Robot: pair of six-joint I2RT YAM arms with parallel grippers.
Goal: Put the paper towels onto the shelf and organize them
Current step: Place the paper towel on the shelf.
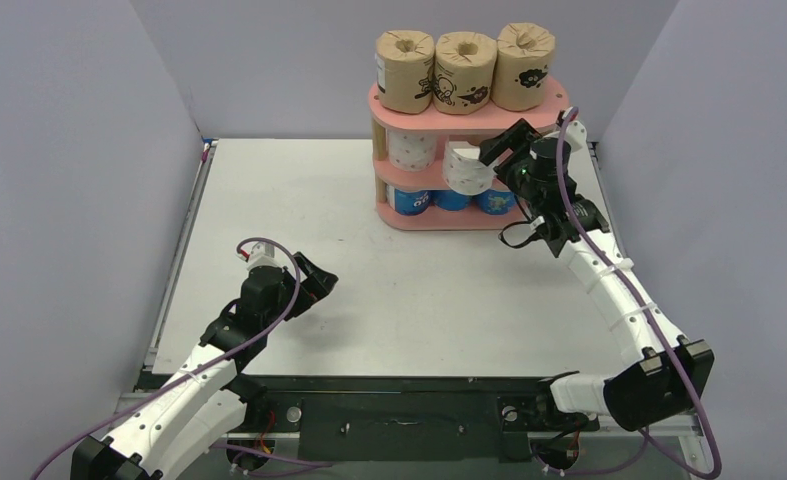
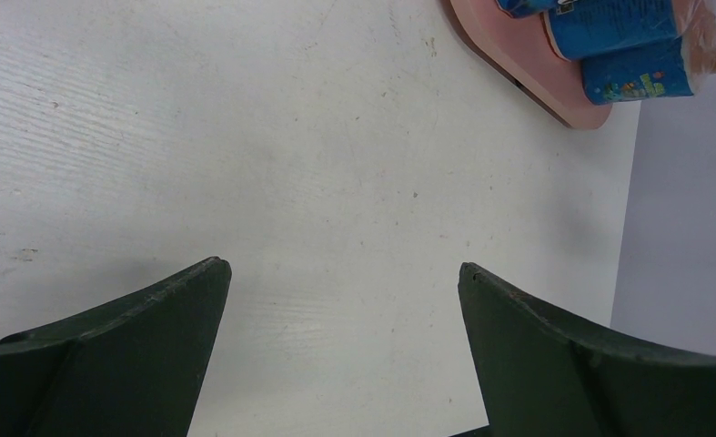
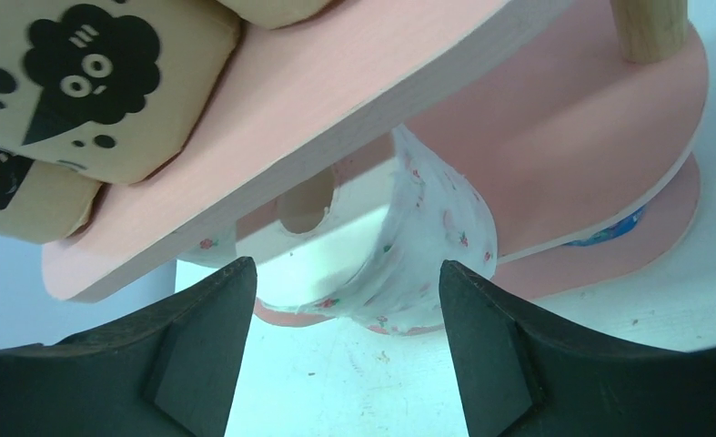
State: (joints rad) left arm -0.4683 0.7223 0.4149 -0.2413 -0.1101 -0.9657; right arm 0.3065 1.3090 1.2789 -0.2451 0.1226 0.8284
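From above: right gripper (image 1: 485, 160) at the middle tier of the pink shelf (image 1: 439, 221), jaws open just right of a white pink-dotted roll (image 1: 464, 170) tilted in the tier's centre gap, beside an upright white roll (image 1: 410, 150); left gripper (image 1: 317, 283) well apart over the table (image 1: 419, 300), much the farther arm. Left wrist: jaws wide, nothing held (blue rolls (image 2: 640, 55) on the bottom board beyond). Right wrist: roll dead ahead of the fingertips (image 3: 213, 314), cored end toward the camera, long axis leaning off upright; not gripped; whether touched, impossible to tell.
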